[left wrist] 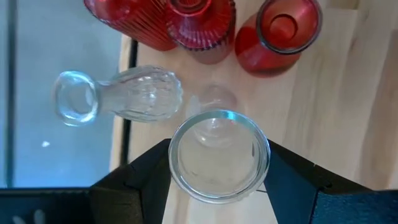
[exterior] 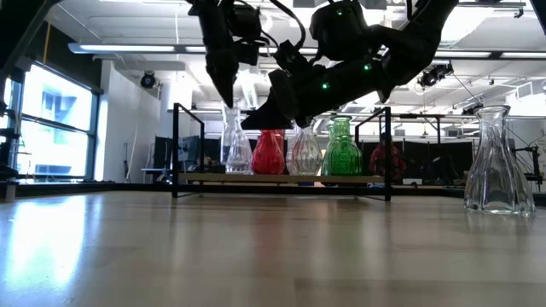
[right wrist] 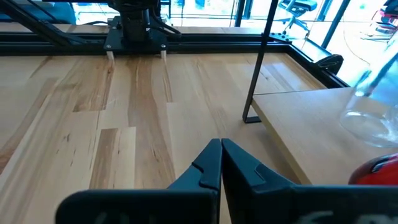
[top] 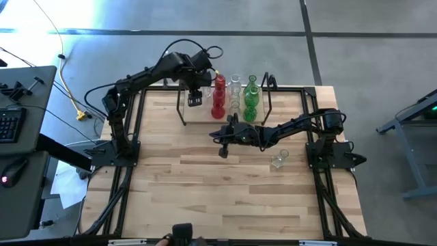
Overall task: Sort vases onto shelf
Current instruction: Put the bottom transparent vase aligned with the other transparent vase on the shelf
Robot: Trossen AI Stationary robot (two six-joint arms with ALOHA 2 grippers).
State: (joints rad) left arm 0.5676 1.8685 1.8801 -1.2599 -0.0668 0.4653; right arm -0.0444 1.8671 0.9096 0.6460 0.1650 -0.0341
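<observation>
The shelf (top: 205,115), a low light-wood board with black wire ends, stands at the table's far middle. On it stand red vases (top: 218,97), clear vases (top: 235,90) and green vases (top: 251,97), each on its base. My left gripper (top: 194,96) points down over the shelf's left part, closed on a clear vase (left wrist: 217,155). Another clear vase (left wrist: 118,99) stands beside it near the shelf's back edge. My right gripper (right wrist: 221,165) hangs shut above the table in front of the shelf, touching nothing. One more clear vase (top: 278,160) stands on the table at the right. My left gripper pinches the clear vase's flared mouth rim (left wrist: 175,146) between its two fingers (left wrist: 140,177), one on each side, coming from above and pointing down. The vase hangs upright below the fingers. Whether its base rests on the shelf board, I cannot tell.
The shelf's black wire frames (exterior: 176,149) rise at both of its ends. Three red vases (left wrist: 199,25) stand just to the right of the held one. Bare tabletop (top: 205,184) lies in front of the shelf toward the near edge.
</observation>
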